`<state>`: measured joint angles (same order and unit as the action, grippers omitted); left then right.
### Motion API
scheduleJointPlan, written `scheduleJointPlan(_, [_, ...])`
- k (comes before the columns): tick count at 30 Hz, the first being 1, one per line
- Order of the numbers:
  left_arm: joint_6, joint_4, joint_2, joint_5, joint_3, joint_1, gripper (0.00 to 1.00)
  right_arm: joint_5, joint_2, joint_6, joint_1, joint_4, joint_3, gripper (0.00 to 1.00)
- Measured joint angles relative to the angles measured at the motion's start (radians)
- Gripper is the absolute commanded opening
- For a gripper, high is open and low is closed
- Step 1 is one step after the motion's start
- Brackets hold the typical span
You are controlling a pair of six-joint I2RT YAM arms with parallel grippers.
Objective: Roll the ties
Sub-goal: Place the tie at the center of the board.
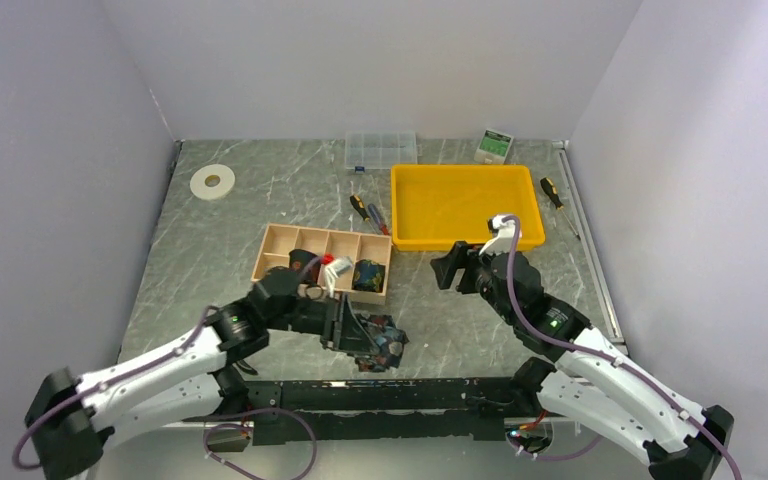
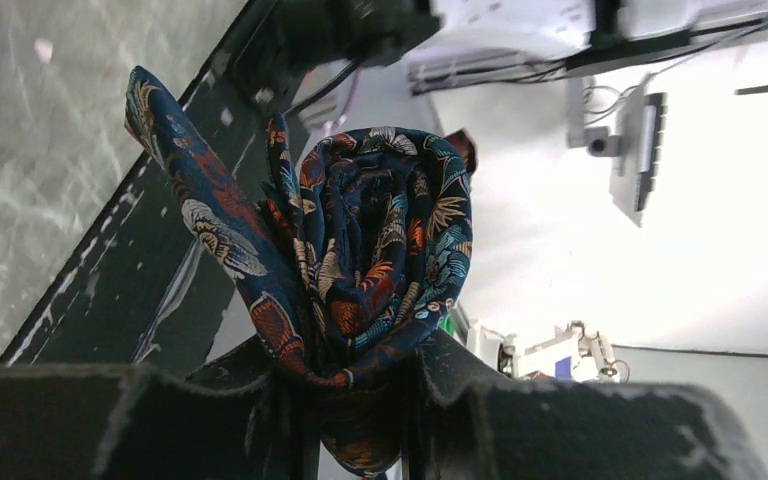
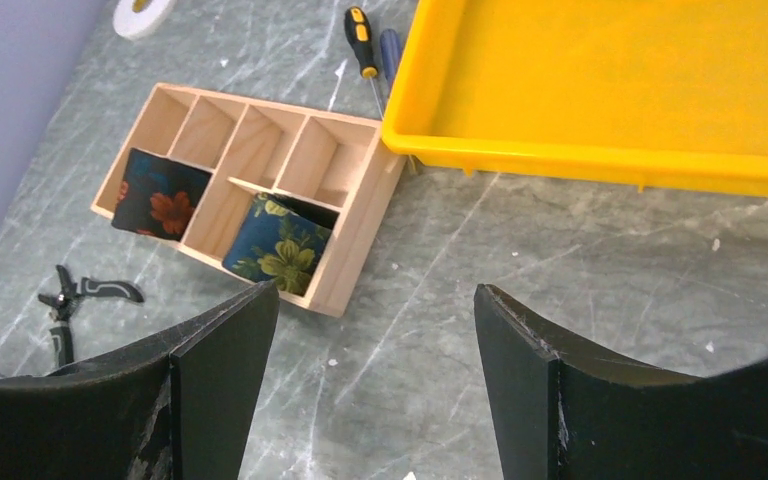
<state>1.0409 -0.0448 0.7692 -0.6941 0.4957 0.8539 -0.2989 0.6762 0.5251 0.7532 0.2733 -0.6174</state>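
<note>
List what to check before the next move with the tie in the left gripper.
1. Left gripper clamped on the rolled tie: ok.
2. Roll tight all round: not ok, its tail sticks out loose.
3. Right gripper open and empty: ok.
4. Wooden box has a free compartment: ok; two stored ties fill others.
</note>
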Motion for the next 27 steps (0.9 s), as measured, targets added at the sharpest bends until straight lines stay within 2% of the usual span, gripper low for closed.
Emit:
scheduleJointPlan(2, [-0.008,-0.048,0.103,0.011,-0.022,0.052,0.03,-0.006,0.0,0.001,0.0,0.016,0.0,0.77])
scheduleJointPlan(6, [-0.032,-0.092,0.237,0.053,-0.053,0.061,0.03,-0.006,0.017,0.003,0.0,0.026,0.0,0.77])
scheduleJointPlan(10, [-0.044,-0.158,0.335,0.094,-0.111,0.027,0.03,-0.002,0.034,0.007,0.0,0.026,0.002,0.77])
scheduleJointPlan(15, [-0.045,-0.17,0.377,0.157,-0.223,-0.054,0.04,0.011,0.057,0.01,0.0,0.016,0.016,0.77])
scheduleJointPlan(16, [-0.05,-0.159,0.378,0.169,-0.231,-0.062,0.07,0.013,0.064,0.01,0.0,0.013,0.02,0.77])
scheduleJointPlan(19, [-0.075,-0.115,0.374,0.201,-0.225,-0.069,0.25,0.021,0.089,0.01,0.0,0.008,0.032,0.77])
scheduleJointPlan(22, [-0.117,-0.009,0.344,0.263,-0.186,-0.069,0.51,0.036,0.118,0.01,0.0,-0.003,0.041,0.77])
scheduleJointPlan(24, [-0.145,0.079,0.309,0.323,-0.153,-0.07,0.6,0.046,0.137,0.01,0.0,-0.015,0.042,0.77])
scheduleJointPlan(27, [-0.171,0.183,0.268,0.398,-0.111,-0.072,0.67,0.053,0.169,0.01,0.0,-0.036,0.043,0.76])
